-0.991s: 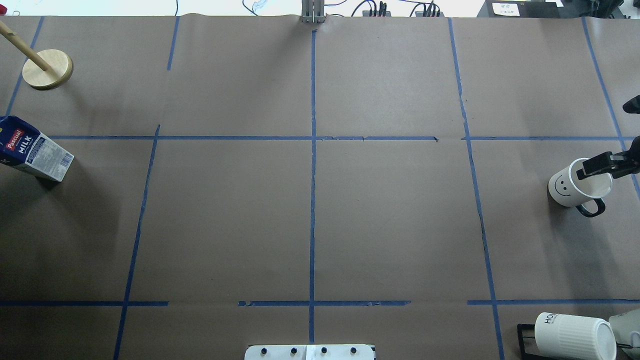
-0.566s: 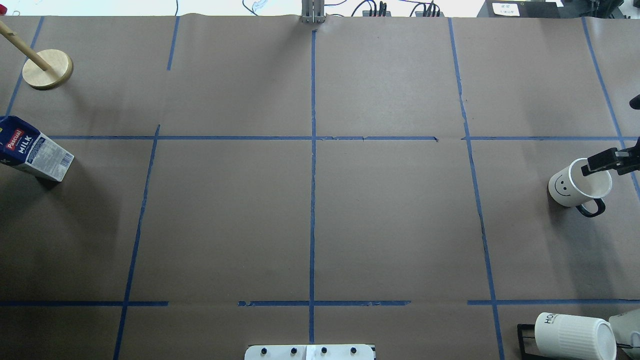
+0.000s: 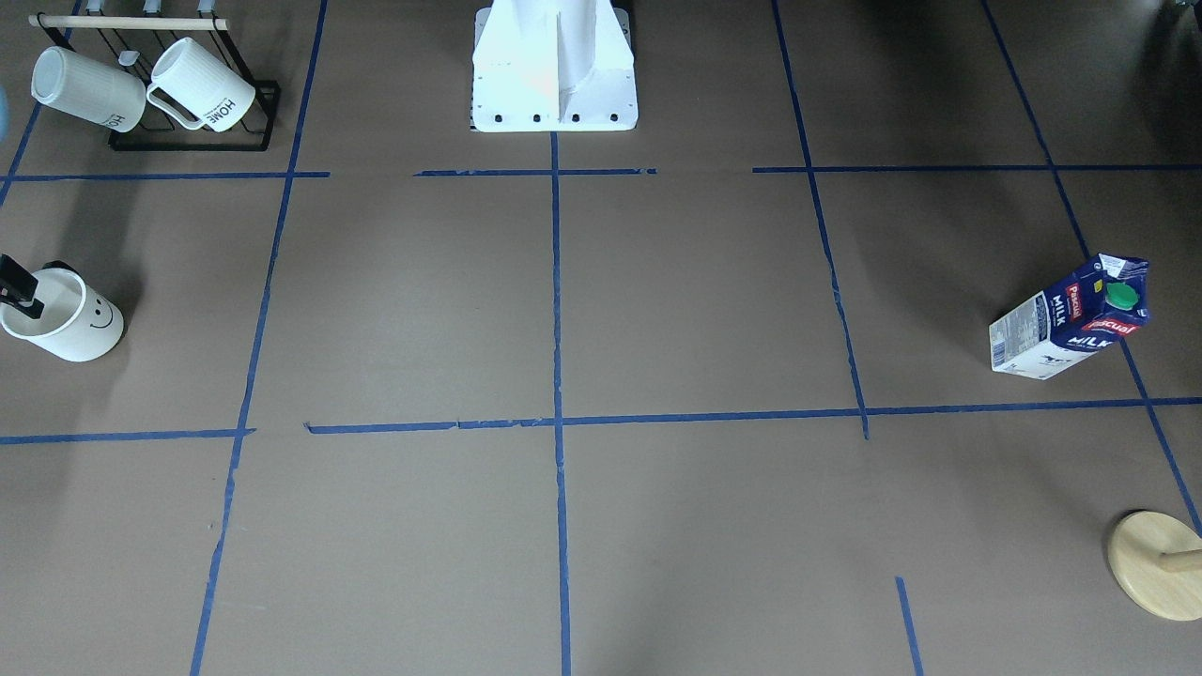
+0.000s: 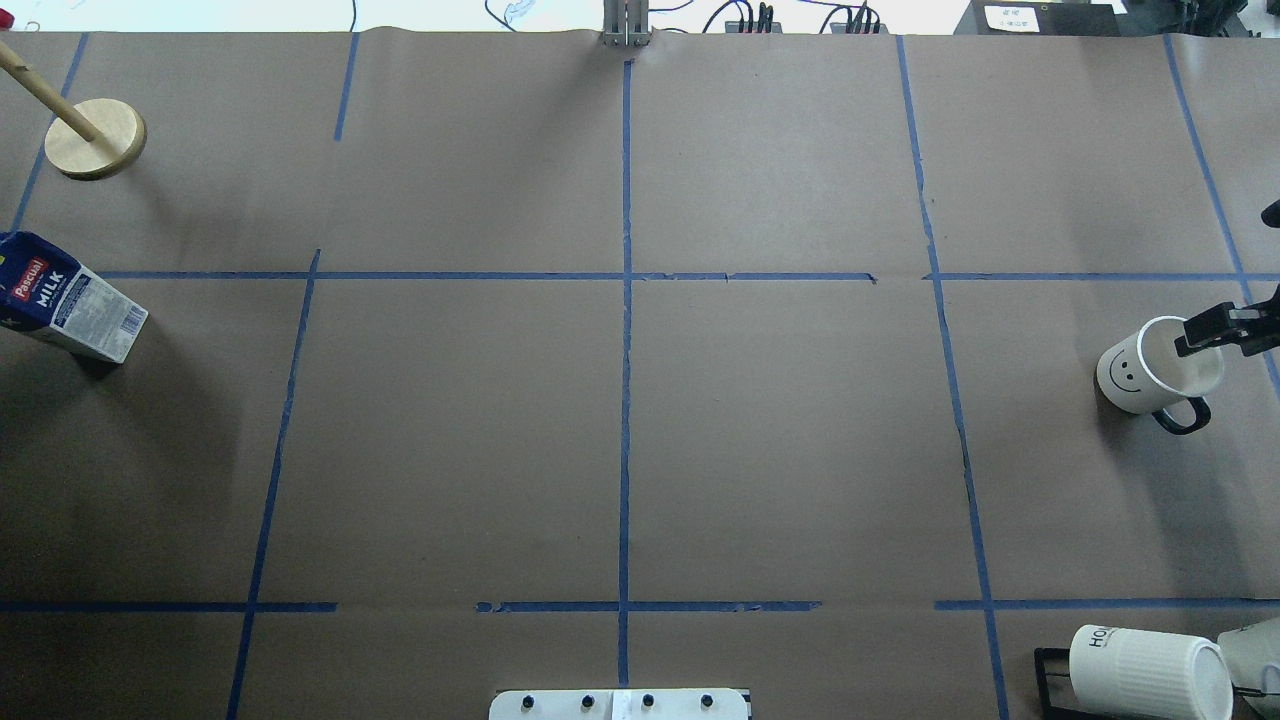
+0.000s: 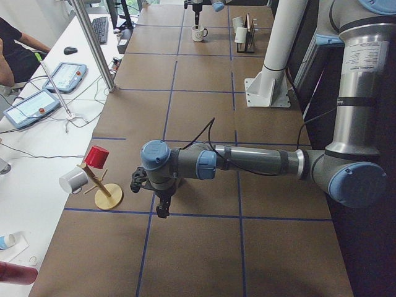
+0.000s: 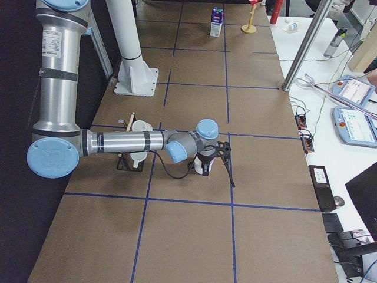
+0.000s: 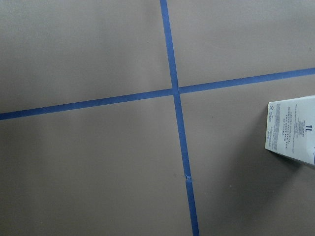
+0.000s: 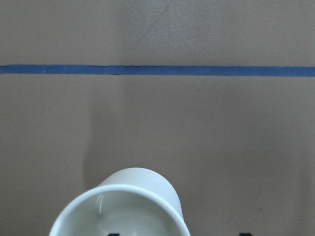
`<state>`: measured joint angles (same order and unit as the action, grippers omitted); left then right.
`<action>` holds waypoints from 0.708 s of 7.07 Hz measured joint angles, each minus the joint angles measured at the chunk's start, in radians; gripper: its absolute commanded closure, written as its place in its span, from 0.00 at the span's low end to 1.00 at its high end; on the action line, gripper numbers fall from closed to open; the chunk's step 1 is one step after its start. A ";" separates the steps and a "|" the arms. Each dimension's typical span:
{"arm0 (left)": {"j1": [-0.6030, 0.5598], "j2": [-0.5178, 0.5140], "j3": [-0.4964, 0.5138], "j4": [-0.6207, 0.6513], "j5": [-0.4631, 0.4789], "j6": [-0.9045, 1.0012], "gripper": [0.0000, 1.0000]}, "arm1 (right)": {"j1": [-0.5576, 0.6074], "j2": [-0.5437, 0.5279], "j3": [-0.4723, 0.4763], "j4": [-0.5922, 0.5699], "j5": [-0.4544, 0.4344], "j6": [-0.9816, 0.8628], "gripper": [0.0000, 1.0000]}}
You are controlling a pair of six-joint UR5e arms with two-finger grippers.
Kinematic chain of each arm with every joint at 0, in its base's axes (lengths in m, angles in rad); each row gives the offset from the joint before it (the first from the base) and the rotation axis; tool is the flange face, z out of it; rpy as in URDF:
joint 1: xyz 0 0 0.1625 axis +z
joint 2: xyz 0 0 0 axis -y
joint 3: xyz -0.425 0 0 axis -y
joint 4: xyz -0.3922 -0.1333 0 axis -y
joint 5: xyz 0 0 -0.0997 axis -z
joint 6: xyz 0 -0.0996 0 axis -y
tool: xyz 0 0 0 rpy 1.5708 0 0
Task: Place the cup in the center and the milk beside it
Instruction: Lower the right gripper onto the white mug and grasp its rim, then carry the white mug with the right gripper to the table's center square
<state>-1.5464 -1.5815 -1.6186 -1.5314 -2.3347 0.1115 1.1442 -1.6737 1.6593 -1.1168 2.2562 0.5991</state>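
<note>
A: Brown paper covers the bench (image 4: 800, 450), gridded with blue tape (image 4: 450, 276). What sits around?
B: Overhead view: a wooden stand (image 4: 95, 138) with a round base, upper left; a ribbed white mug (image 4: 1150, 672) on a black rack (image 4: 1048, 680), lower right.
A: And the task's things?
B: The cup (image 4: 1140, 375), smooth and tapered, stands at the right edge; the milk (image 4: 75, 315), a boxy cardboard carton, upright at the left edge. One tape line runs between each and the center (image 4: 626, 440).
A: End effectors?
B: The right end effector (image 4: 1222, 330) is spread, one finger (image 4: 1198, 335) inside the cup's rim. The left end effector (image 5: 162, 207) hangs near the wooden stand; it is spread too.
</note>
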 measured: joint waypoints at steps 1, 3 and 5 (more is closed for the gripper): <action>0.000 0.000 -0.001 -0.001 0.000 -0.001 0.00 | -0.007 0.001 -0.003 0.000 0.003 0.000 1.00; 0.000 0.000 -0.005 -0.001 -0.001 -0.002 0.00 | -0.028 0.002 0.018 0.008 0.018 -0.001 1.00; 0.000 0.000 -0.012 -0.001 -0.001 -0.002 0.00 | -0.078 0.039 0.097 0.008 0.070 0.054 1.00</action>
<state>-1.5463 -1.5815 -1.6311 -1.5324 -2.3361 0.1091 1.0662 -1.6346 1.7565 -1.1090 2.3263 0.6535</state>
